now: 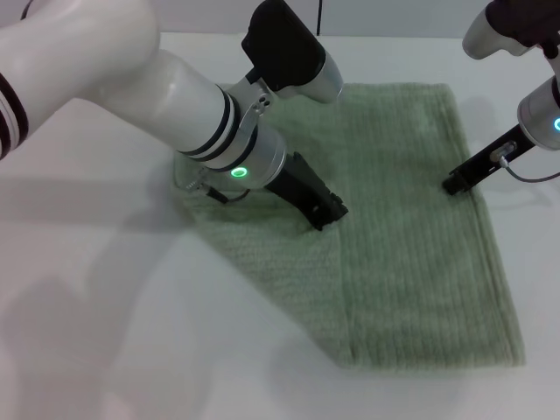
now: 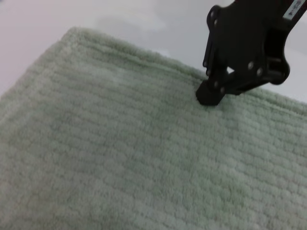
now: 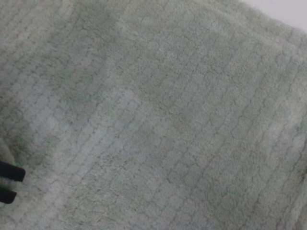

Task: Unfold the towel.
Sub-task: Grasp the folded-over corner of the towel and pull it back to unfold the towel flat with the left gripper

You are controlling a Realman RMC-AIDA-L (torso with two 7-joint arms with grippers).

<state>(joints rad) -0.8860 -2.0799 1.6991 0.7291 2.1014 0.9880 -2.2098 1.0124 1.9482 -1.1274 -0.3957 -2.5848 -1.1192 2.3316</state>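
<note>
The sage-green towel (image 1: 402,254) lies on the white table with its near left corner folded over onto its middle, its near left edge running diagonally and the flap's edge running from its middle to the near edge. My left gripper (image 1: 326,213) rests its tip on the towel's middle-left part. My right gripper (image 1: 453,185) touches the towel near its right hem. In the left wrist view the right gripper (image 2: 209,96) is black, its tips together on the cloth (image 2: 120,153) just inside the hem. The right wrist view shows ribbed towel (image 3: 158,120) and black gripper tips.
The white table (image 1: 105,289) surrounds the towel, with bare surface at the near left and along the far edge. My left arm's white forearm (image 1: 157,87) reaches across the far left corner of the towel.
</note>
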